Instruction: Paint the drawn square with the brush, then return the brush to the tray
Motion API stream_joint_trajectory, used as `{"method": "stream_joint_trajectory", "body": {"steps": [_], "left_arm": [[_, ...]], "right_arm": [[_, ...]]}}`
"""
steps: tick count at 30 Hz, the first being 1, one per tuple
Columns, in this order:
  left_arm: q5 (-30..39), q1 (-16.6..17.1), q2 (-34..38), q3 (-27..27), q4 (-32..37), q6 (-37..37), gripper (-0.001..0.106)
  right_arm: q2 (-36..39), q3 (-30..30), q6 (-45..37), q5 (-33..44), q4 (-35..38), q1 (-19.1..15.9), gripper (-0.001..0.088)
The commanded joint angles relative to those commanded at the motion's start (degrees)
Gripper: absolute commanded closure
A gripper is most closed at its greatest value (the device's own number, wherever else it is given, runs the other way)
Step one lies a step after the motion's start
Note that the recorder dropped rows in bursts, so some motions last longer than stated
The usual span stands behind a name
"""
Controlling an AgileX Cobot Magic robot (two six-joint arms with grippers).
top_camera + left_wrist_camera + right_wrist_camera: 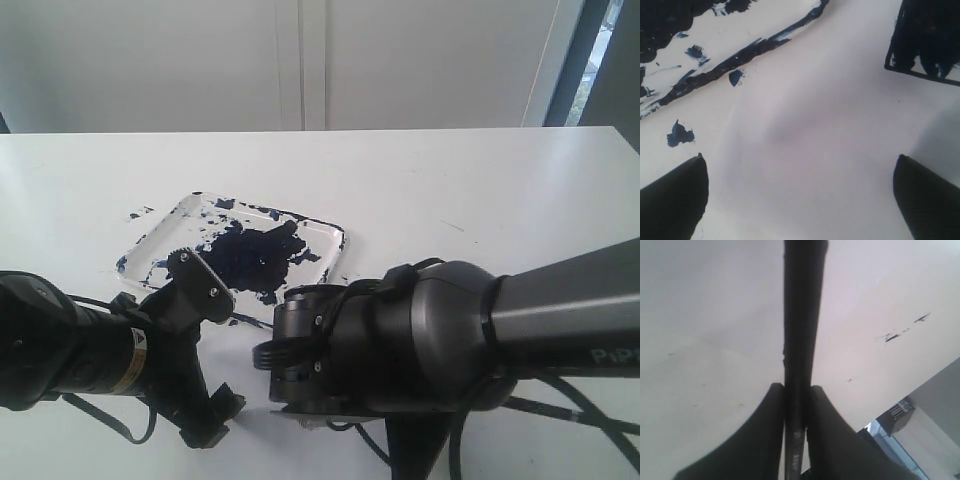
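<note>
Gripping the brush (800, 315) by its handle, the right tool (796, 390) holds it crosswise to its fingers. The left tool (800, 156) hangs open just beside the tray (300, 219), nearer it than the right. The blue-scribbled square (925, 40) lies near the tray too.

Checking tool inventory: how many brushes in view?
1. The brush is clamped in the right gripper, over the white table. None shows in the tray; the table's near part is hidden, so another could be there.
</note>
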Motion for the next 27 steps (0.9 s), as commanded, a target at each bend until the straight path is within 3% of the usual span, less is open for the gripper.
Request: {"method": "stream_joint_trajectory", "body": {"steps": [10, 27], "left_arm": [[0.0, 0.0, 0.0, 0.0, 0.0, 0.0, 0.004], [-0.37, 0.0, 0.0, 0.0, 0.0, 0.0, 0.004]], "right_arm": [[1.01, 0.11, -7.35, 0.0, -2.79, 0.0, 0.0868], [6.52, 0.11, -7.66, 0.0, -10.42, 0.0, 0.0868]]}}
